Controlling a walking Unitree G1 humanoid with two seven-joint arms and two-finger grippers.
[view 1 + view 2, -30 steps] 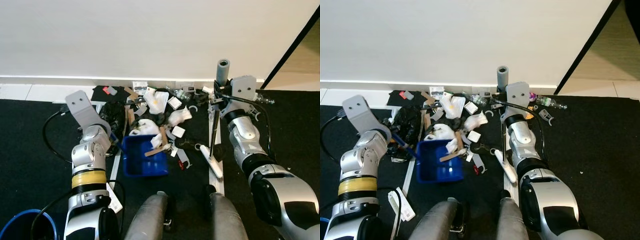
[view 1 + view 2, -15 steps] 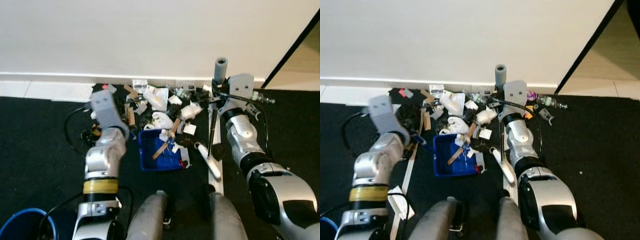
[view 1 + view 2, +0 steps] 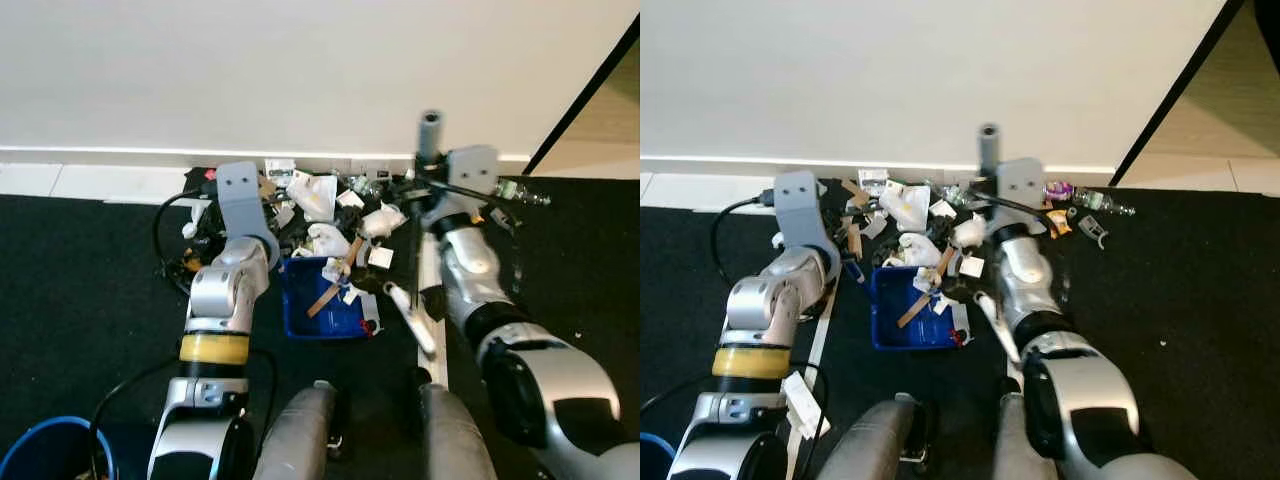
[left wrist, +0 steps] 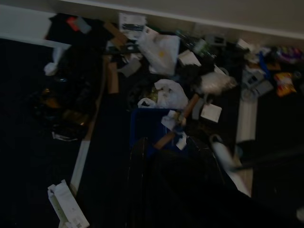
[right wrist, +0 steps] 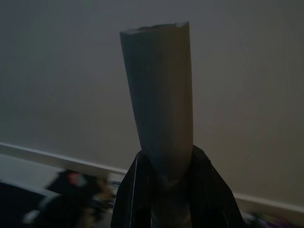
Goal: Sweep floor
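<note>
Since a second ago the left arm has swung in from the far left toward the middle, and the blue dustpan [image 3: 322, 300] has travelled with it, now lying nearer the rubbish pile [image 3: 330, 205] by the wall, with a brown strip and white scraps inside it. The left pincer [image 4: 164, 156] shows in its wrist view as dark fingers over the near edge of the dustpan; that picture is too dim to tell whether they are clamped on it or apart. To the left of the pan a black bag [image 4: 76, 90] lies crumpled on the dark floor [image 3: 70, 270], its details lost in shade, and a white box [image 4: 66, 209] sits near the robot's feet. In the middle, the pile of white paper, cardboard and wrappers is bunched against the skirting, touching the far rim of the pan. Further right, the broom handle [image 5: 159, 95] has tipped leftward and looks blurred in both eye views; the right pincer [image 5: 171, 190] is closed around it, fingers on either side of the grey tube. The broom head [image 3: 412, 318] is smeared by motion beside the pan's right edge. A plastic bottle [image 3: 1102, 206] lies at the far right by the wall.
</note>
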